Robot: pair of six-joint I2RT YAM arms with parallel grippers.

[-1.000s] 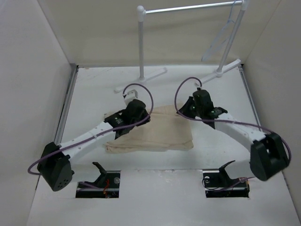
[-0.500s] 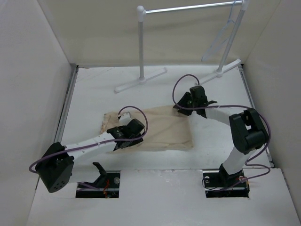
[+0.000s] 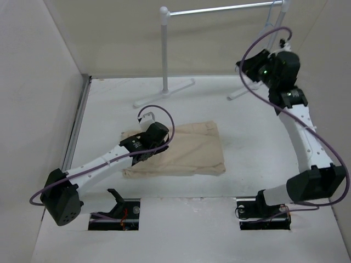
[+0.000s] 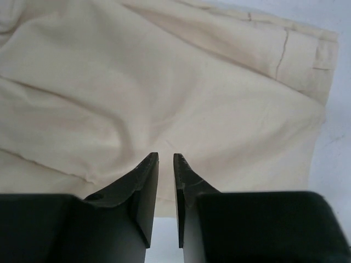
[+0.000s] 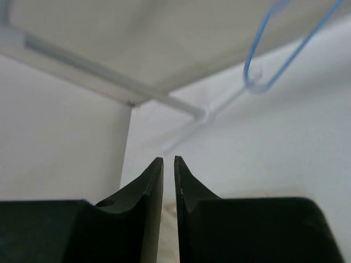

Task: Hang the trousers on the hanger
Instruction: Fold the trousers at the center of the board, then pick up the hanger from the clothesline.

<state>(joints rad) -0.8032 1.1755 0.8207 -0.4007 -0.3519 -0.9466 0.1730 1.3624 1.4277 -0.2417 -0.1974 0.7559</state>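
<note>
The beige trousers (image 3: 189,149) lie folded flat on the white table and fill the left wrist view (image 4: 164,87). My left gripper (image 3: 159,141) hovers low over their left part, with its jaws (image 4: 165,156) nearly together and holding nothing. My right gripper (image 3: 247,64) is raised high at the back right, next to the rack's right post, with its jaws (image 5: 169,159) nearly together and empty. The thin bluish wire hanger (image 5: 256,87) hangs ahead of and above it. In the top view the right arm hides most of the hanger (image 3: 268,22).
A white rack stands at the back, with a left post (image 3: 164,49), a top rail (image 3: 219,9) and base feet (image 3: 164,90) on the table. Beige walls close in the left, right and back. Two dark slots (image 3: 114,212) sit at the near edge.
My right arm has left the trousers' far right corner and risen to the rack's right post. My left gripper has shifted slightly left and toward the near edge over the trousers, which now lie flatter.
</note>
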